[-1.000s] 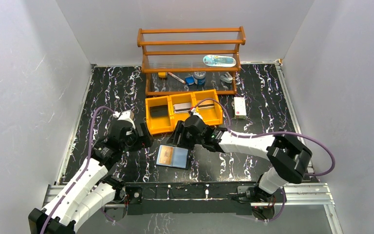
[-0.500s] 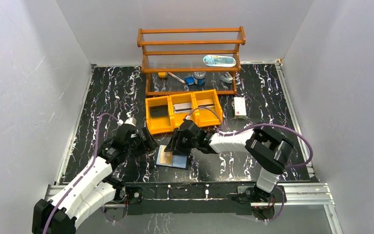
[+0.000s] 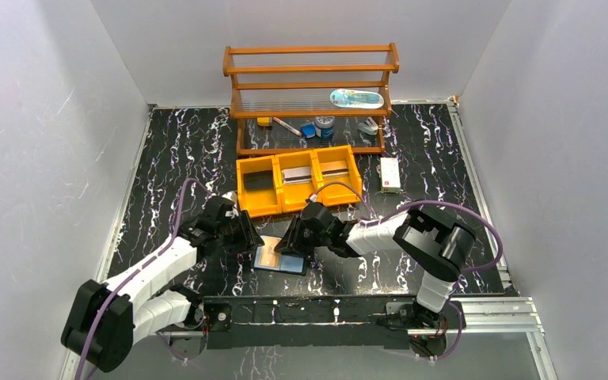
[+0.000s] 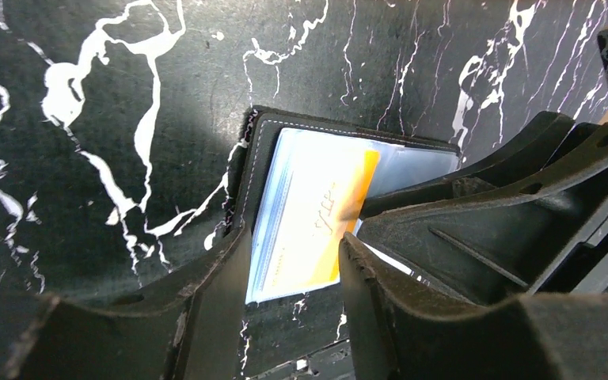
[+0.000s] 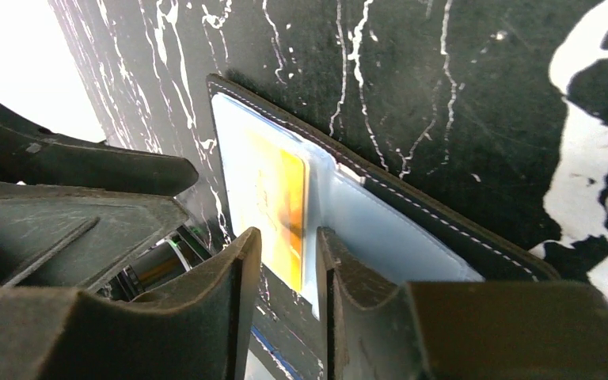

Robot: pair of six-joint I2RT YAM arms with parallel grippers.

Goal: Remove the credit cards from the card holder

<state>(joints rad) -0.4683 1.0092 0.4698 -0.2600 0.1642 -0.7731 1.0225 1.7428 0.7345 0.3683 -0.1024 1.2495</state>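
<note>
The card holder (image 3: 292, 262) is lying open and flat on the black marbled tabletop (image 3: 182, 150), directly beneath both sets of jaws, with its black rim outward and its pale blue-grey inside facing up. An orange-tan credit card (image 4: 317, 202) is sitting in the panel under the left jaws, behind a clear sleeve, and its inner edge is reaching toward the fold.

The left gripper (image 4: 293, 245) is hovering over the outer end of that panel. Its jaws are standing partly apart with the card showing in the gap, and nothing is clamped between them. Whether the tips are touching the sleeve cannot be told.

The right gripper (image 5: 285, 237) is facing it from the opposite side, tips toward tips, just beside it. Its jaws are leaving only a narrow gap, and the card's edge is lining up with that gap. I cannot tell whether they are nipping the card or only poised above it.

Beyond both sets of jaws, the yellow bin tray (image 3: 240, 187) is sitting near the holder but apart from it, and a wooden rack (image 3: 310, 70) is standing behind the tray.
</note>
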